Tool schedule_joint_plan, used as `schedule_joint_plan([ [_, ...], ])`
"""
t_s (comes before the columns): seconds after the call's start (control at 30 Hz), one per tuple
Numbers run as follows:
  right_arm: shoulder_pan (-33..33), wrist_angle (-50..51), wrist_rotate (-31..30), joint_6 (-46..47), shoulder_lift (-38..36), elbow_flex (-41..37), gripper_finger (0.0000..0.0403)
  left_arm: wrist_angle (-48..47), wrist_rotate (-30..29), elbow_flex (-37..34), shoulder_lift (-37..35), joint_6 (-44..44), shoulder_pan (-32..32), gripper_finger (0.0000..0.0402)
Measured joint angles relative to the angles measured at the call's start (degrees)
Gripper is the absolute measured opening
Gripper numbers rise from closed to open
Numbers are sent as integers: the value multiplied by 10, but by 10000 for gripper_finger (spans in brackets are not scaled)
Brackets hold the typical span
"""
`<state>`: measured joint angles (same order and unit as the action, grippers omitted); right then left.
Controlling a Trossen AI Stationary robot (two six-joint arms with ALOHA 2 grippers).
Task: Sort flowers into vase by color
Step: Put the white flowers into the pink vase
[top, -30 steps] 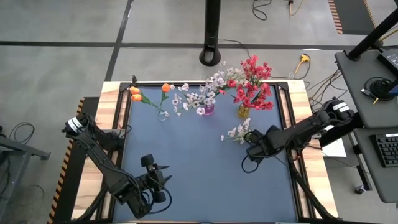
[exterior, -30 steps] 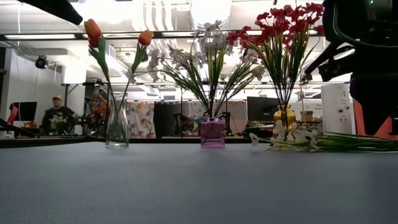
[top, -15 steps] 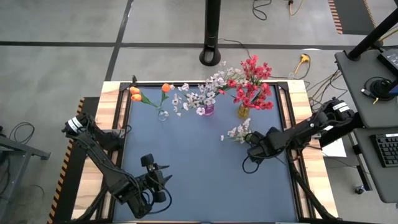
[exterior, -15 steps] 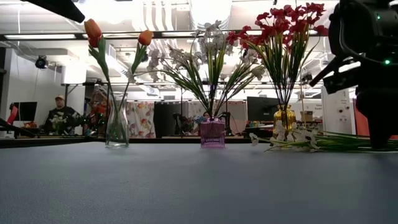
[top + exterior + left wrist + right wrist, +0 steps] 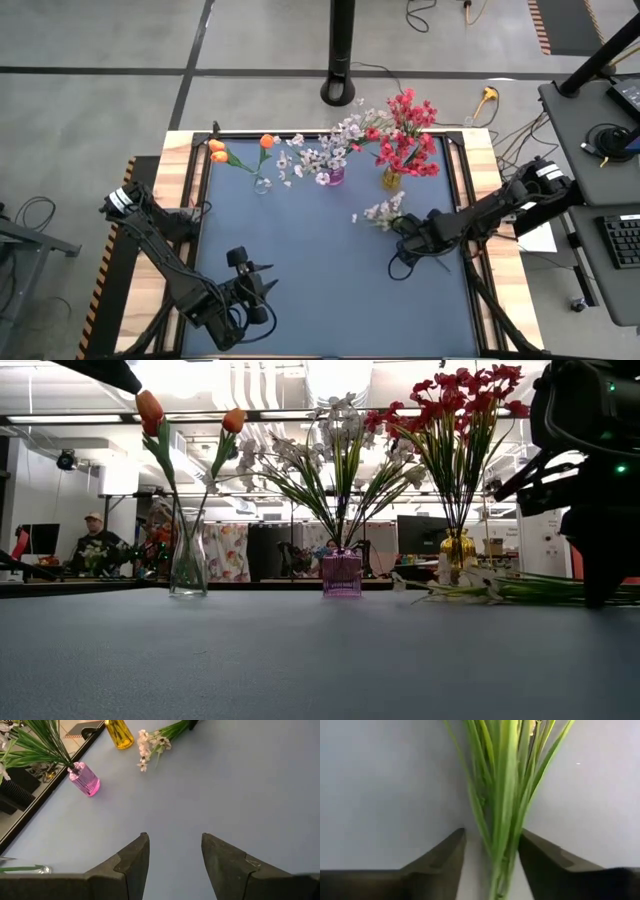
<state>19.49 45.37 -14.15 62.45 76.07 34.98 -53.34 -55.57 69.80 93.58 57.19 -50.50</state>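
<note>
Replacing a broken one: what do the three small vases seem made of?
All look like glass, possibly clear plastic. Clear vase: colourless, stems visible through it. Purple square vase: tinted and translucent. Amber vase: glossy and see-through.

Worktop (image 5: 300, 270): three vases (image 5: 335, 177) in a row along far edge; loose spray (image 5: 383, 212) lying before the rightmost.
</note>
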Motion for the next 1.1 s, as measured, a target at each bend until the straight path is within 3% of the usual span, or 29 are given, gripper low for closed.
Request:
schedule_joint_plan([
  [0.33,0,7,12,-18,-1,9,19,0,0,0,0,-8,0,164],
  [0.63,19,-16,52,-52,-22,54,15,3,0,1,0,-9,0,164],
  [0.87,48,-267,69,-178,-47,57,14,8,0,1,0,-8,0,164],
  [1.1,50,-601,62,-399,-51,57,13,22,-7,1,0,-16,1,164],
])
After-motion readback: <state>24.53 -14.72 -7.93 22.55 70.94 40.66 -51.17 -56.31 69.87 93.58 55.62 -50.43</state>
